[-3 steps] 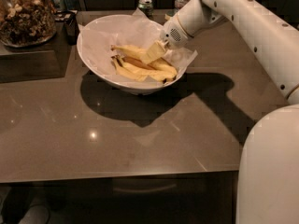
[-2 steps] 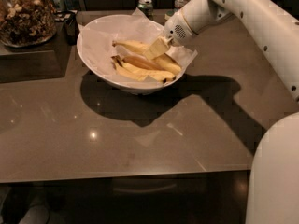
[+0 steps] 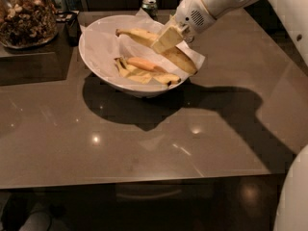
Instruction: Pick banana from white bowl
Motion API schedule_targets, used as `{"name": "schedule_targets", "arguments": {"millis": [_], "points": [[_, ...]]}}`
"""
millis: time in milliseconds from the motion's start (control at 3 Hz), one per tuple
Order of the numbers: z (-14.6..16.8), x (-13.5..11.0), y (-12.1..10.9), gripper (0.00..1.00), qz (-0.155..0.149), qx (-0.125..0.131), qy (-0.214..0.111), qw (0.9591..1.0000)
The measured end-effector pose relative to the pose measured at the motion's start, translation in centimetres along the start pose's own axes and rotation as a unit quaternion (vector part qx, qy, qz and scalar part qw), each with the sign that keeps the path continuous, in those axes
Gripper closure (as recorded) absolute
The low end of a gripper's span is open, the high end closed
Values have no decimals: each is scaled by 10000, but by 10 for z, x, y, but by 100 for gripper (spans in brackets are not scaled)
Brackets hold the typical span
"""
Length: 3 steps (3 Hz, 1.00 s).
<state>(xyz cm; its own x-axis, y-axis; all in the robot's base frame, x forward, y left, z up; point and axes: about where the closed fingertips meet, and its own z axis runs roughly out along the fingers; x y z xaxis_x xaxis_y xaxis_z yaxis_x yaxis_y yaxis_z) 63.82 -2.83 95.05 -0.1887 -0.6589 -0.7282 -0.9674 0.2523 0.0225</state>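
Observation:
The banana [image 3: 183, 62], long and yellow with brown speckles, hangs tilted over the right side of the white bowl [image 3: 96, 57]; its left tip is highest and its right end reaches past the rim. My gripper [image 3: 166, 39] comes in from the upper right and is shut on the banana's middle, holding it above the bowl's contents. The bowl is lined with crinkled white paper. Shorter yellow pieces [image 3: 136, 74] and a small orange-tinted piece [image 3: 141, 63] still lie in it.
A glass jar of nuts [image 3: 25, 14] stands at the back left on a raised ledge. A drink can [image 3: 149, 6] stands behind the bowl. The brown glossy table [image 3: 144, 143] stretches to the front. My white arm crosses the upper right.
The banana has come up off the other pieces in the bowl, held in my gripper, and now hangs higher and further right over the rim.

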Motion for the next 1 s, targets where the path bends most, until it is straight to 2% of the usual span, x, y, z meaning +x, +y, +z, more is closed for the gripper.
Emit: {"name": "schedule_targets", "arguments": {"millis": [333, 667, 1000], "points": [[-30, 12, 25, 100, 85, -46, 145, 9998], [-56, 30, 46, 100, 326, -33, 279, 9991], [-57, 31, 47, 100, 332, -28, 285, 9990]]}}
